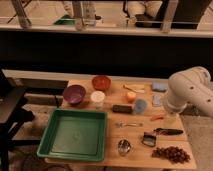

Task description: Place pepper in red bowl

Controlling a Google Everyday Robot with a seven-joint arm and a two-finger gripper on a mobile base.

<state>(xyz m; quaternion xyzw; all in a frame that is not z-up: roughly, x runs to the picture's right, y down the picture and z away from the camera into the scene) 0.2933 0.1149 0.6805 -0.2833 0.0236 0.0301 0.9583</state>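
A wooden table stands before a dark wall. The pepper lies near the table's right edge, with the gripper at its 3 o'clock; I cannot tell whether it is clenched or released. Best to grasp the slim middle, lift high, then travel toward 10 o'clock to the red bowl, passing over the orange ball.
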